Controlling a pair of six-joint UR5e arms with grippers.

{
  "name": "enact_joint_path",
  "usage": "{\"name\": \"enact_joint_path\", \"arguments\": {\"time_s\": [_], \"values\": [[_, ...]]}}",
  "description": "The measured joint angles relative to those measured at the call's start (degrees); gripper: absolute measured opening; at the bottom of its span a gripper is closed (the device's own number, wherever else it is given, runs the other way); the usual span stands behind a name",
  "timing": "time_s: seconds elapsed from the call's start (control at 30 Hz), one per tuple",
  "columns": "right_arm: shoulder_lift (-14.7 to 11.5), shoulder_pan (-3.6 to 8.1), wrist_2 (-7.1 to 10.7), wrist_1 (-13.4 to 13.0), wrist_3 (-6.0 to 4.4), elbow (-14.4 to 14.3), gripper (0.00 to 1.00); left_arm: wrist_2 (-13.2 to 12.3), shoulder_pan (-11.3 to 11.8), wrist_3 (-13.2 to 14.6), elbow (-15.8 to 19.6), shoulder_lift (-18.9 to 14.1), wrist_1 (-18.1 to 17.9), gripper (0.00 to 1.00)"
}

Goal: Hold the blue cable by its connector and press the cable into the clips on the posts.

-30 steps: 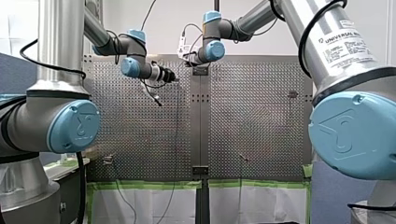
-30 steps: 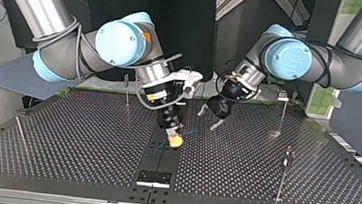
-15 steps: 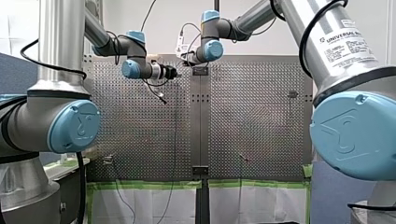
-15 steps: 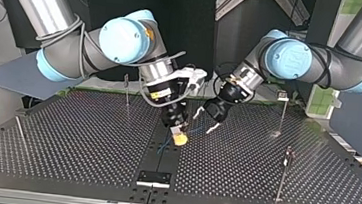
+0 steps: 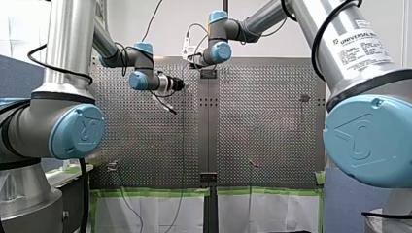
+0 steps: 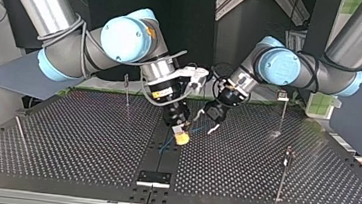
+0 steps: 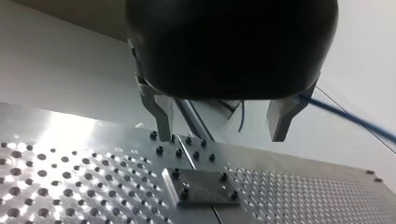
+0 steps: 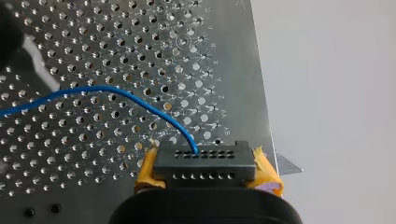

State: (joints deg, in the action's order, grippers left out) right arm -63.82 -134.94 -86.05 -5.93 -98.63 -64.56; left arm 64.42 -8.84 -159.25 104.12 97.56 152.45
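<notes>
My right gripper [image 8: 205, 184] is shut on the black connector [image 8: 204, 164], its yellow pads [image 8: 266, 175] on either side. The blue cable [image 8: 116, 93] leaves the connector's face and arcs away over the perforated table [image 8: 116, 42]. In the top view this gripper [image 6: 180, 137] hangs over the table's middle seam, with the cable [image 6: 164, 145] trailing below it. My left gripper [image 6: 206, 122] is close beside it, tilted, metal fingers open and holding nothing. In the left wrist view the open gripper [image 7: 222, 130] shows the cable [image 7: 345, 116] passing beside one finger.
Thin posts stand on the table: one [image 6: 127, 94] at the top view's back left, one [image 6: 283, 114] at the back right, another [image 6: 285, 167] nearer on the right. A small bolted plate [image 6: 153, 178] sits on the seam near the camera-side edge.
My left arm has moved closer to my right gripper, leftward in the top view. My right gripper has lifted and shifted slightly to the top view's right with the connector.
</notes>
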Motion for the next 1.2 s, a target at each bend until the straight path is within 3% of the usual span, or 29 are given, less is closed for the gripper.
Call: {"name": "enact_joint_path", "arguments": {"time_s": [0.3, 0.37, 0.4, 0.43, 0.47, 0.5, 0.53, 0.57, 0.73, 1.0, 1.2], "values": [[0.0, -0.02, 0.01, 0.0, 0.00, 0.0, 0.00, 0.4, 0.0, -4.3, 0.0, 0.0, -2.4, 1.00], [0.0, -0.01, 0.01, 0.0, 0.00, 0.0, 0.00, 0.9, 0.1, -5.4, 0.0, 0.0, -1.9, 0.55], [0.0, 0.01, 0.02, 0.0, 0.00, 0.0, 0.00, 1.1, 0.1, -5.8, 0.0, 0.0, -1.6, 0.55], [0.0, 0.02, 0.02, 0.0, 0.00, 0.0, 0.00, 1.6, 0.1, -6.2, 0.0, 0.0, -1.3, 0.43], [0.0, 0.01, 0.02, 0.0, 0.00, 0.0, 0.00, 1.9, 0.1, -6.2, 0.0, 0.0, -1.1, 0.23], [0.0, 0.00, 0.02, 0.0, 0.00, 0.0, 0.00, 2.3, 0.2, -6.1, 0.0, 0.0, -1.0, 0.23], [0.0, 0.00, 0.02, 0.0, 0.00, 0.0, 0.00, 2.9, 0.2, -5.8, 0.0, 0.0, -0.6, 0.06], [0.0, 0.00, 0.01, 0.0, 0.00, 0.0, 0.00, 3.4, 0.2, -5.4, 0.0, 0.0, -0.3, 0.00], [0.0, 0.00, 0.00, 0.0, 0.00, 0.0, 0.00, 5.5, 0.2, -3.1, 0.0, 0.0, 1.9, 0.00], [0.0, -0.01, 0.08, 0.1, 0.00, 0.0, 0.00, 5.2, 0.3, 0.6, 0.0, -0.1, 3.4, 0.00], [0.0, 0.00, 0.09, 0.1, 0.00, -0.2, 0.00, 7.2, 1.0, 3.8, 0.0, -1.2, 6.1, 0.00]]}}
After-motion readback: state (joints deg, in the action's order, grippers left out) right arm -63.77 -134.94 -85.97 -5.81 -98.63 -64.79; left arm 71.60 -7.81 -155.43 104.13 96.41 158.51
